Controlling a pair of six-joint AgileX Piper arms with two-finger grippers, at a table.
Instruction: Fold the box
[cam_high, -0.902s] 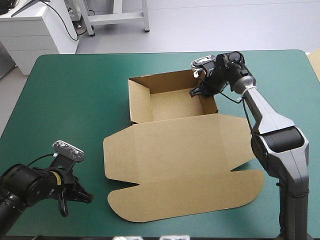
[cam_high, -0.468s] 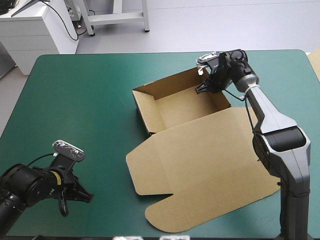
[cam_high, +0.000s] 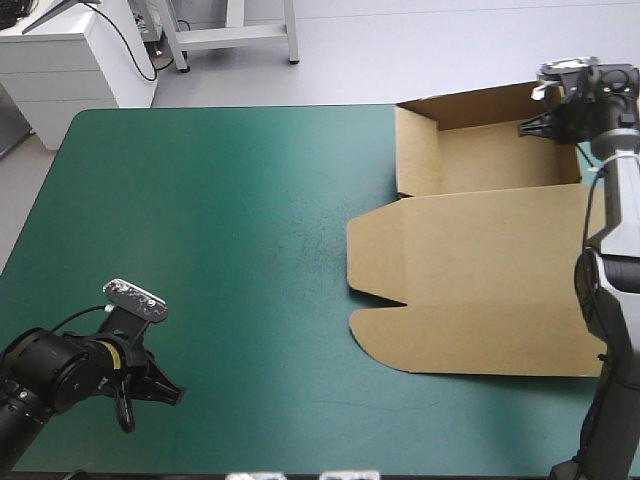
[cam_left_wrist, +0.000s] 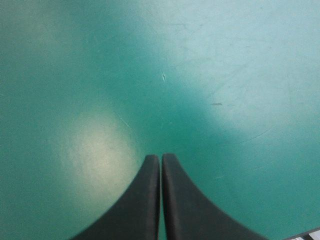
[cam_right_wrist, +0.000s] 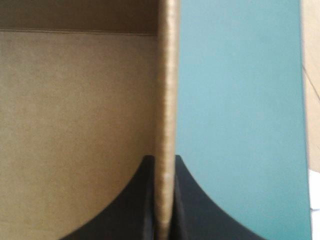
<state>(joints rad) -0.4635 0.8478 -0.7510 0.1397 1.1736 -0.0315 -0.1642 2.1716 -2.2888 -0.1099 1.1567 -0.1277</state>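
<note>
I am pinching the box (cam_high: 470, 290) by its wall with my right gripper (cam_right_wrist: 164, 159), upper right, probably to drag it; my left gripper (cam_left_wrist: 160, 159) is idling, clenched empty, lower left.

A bench (cam_high: 220, 200) with a teal-green cover stands on a pale grey floor (cam_high: 450, 50). Beyond its far left corner are a white cabinet (cam_high: 60, 65) and a grey metal frame (cam_high: 235, 35).
</note>
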